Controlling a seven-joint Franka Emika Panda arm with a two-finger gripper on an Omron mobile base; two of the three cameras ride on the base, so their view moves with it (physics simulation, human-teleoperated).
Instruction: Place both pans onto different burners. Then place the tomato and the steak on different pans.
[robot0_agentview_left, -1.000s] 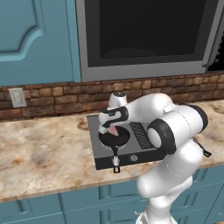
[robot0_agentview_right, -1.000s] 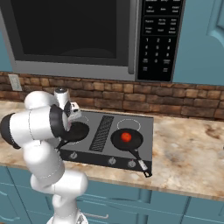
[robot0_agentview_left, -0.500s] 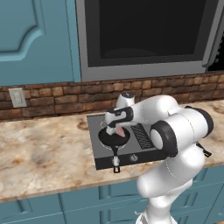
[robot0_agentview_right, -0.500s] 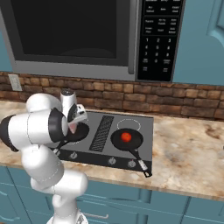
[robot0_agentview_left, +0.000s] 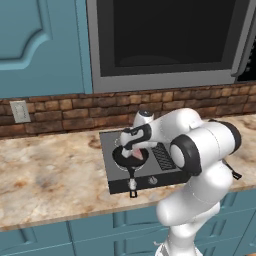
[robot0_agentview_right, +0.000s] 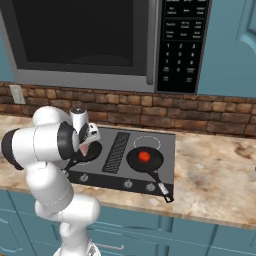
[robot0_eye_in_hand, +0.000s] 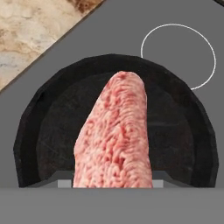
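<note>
My gripper (robot0_eye_in_hand: 112, 183) is shut on the steak (robot0_eye_in_hand: 116, 135), a pinkish-red slab that hangs from the jaws straight over the left pan (robot0_eye_in_hand: 52, 127). I cannot tell whether the meat touches the pan floor. In the left base view the gripper (robot0_agentview_left: 131, 149) and steak (robot0_agentview_left: 136, 155) sit over that pan (robot0_agentview_left: 121, 159) on the cooktop's left front burner. The other pan (robot0_agentview_right: 132, 160) rests on the right front burner with the tomato (robot0_agentview_right: 144, 156) in it. A small burner ring (robot0_eye_in_hand: 178, 55) lies bare beyond the left pan.
The dark cooktop (robot0_agentview_right: 165, 150) has a ribbed centre vent (robot0_agentview_right: 116, 152) and front knobs (robot0_agentview_right: 128, 184). Mottled stone counter (robot0_agentview_left: 45, 175) stretches to both sides. A microwave (robot0_agentview_right: 100, 40) hangs above against the brick wall (robot0_agentview_right: 200, 117), and blue cabinet fronts run below.
The hand has come down a little over the left pan with the steak still in its grip. The tomato and the right pan have not moved.
</note>
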